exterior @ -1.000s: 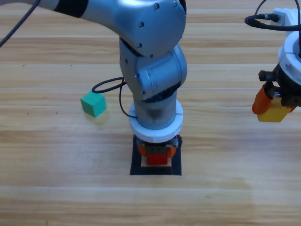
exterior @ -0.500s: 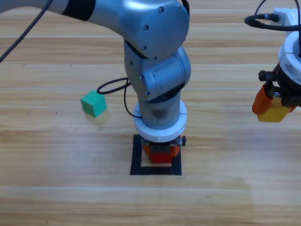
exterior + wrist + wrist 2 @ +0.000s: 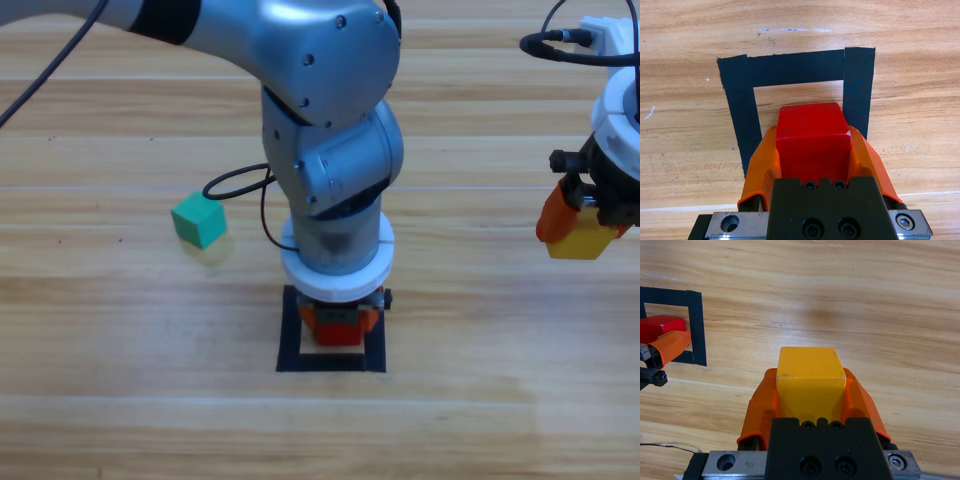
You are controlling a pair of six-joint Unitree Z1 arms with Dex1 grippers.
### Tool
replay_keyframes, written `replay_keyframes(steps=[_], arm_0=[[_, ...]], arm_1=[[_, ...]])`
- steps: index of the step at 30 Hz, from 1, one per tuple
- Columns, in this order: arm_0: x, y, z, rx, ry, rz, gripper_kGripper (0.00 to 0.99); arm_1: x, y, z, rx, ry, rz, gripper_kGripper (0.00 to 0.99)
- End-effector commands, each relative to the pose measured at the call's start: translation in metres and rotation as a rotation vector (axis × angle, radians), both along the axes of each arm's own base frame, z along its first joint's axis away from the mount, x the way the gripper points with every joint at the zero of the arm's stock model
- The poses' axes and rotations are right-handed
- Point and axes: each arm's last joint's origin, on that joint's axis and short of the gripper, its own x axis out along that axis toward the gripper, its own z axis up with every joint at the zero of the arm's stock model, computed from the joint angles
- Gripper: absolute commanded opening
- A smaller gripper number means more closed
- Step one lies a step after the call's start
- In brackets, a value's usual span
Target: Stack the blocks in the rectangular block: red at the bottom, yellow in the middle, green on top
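Observation:
My left gripper (image 3: 338,322) is shut on the red cube (image 3: 812,142) over the black tape rectangle (image 3: 292,345). In the left wrist view the cube sits between the orange jaws, inside the outline (image 3: 785,67); whether it rests on the wood I cannot tell. The right gripper (image 3: 580,228) hangs at the right edge, shut on the yellow cube (image 3: 811,377). The teal-green cube (image 3: 199,221) lies alone on the table to the left of the left arm. The right wrist view also shows the red cube (image 3: 660,325) and a corner of the tape outline (image 3: 696,330) at its left.
A black cable (image 3: 235,185) loops in the air between the green cube and the left arm. The big grey left arm (image 3: 320,120) covers the middle of the high view. Wood table all round.
The left gripper has drawn the red cube slightly back toward the top of the outline. The right arm and the green cube have not moved.

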Motion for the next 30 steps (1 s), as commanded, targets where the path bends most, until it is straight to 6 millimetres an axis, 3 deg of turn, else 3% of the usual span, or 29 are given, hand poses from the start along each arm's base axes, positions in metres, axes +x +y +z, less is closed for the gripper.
replay_keyframes(steps=[1,3,7,8,10,15,19,24,30], arm_0=[[0.006,0.013,-0.027,0.068,0.036,0.029,0.301],[0.006,0.013,-0.027,0.068,0.039,0.029,0.347],[0.006,0.013,-0.026,0.062,0.039,0.042,0.749],[0.006,0.013,-0.026,0.059,0.039,0.045,0.811],[0.006,0.013,-0.025,0.058,0.039,0.051,0.824],[0.006,0.014,-0.019,0.045,0.029,0.062,0.986],[0.005,0.014,-0.006,0.019,0.007,0.072,0.99],[0.002,0.022,0.05,-0.052,-0.125,0.101,0.99],[-0.027,0.068,0.143,-0.145,-0.334,0.151,0.99]], arm_1=[[0.0,0.009,-0.012,-0.033,0.025,0.034,0.028],[0.0,0.009,-0.012,-0.033,0.024,0.036,0.028],[0.0,0.009,-0.012,-0.033,0.024,0.036,0.026],[0.0,0.009,-0.011,-0.032,0.023,0.036,0.028],[0.0,0.009,-0.011,-0.032,0.023,0.037,0.026],[-0.001,0.009,-0.011,-0.032,0.022,0.039,0.026],[-0.004,0.006,-0.002,-0.015,0.003,0.037,0.028],[-0.01,0.006,0.007,-0.005,-0.013,0.041,0.028],[-0.018,0.014,0.007,-0.017,0.006,0.033,0.028]])
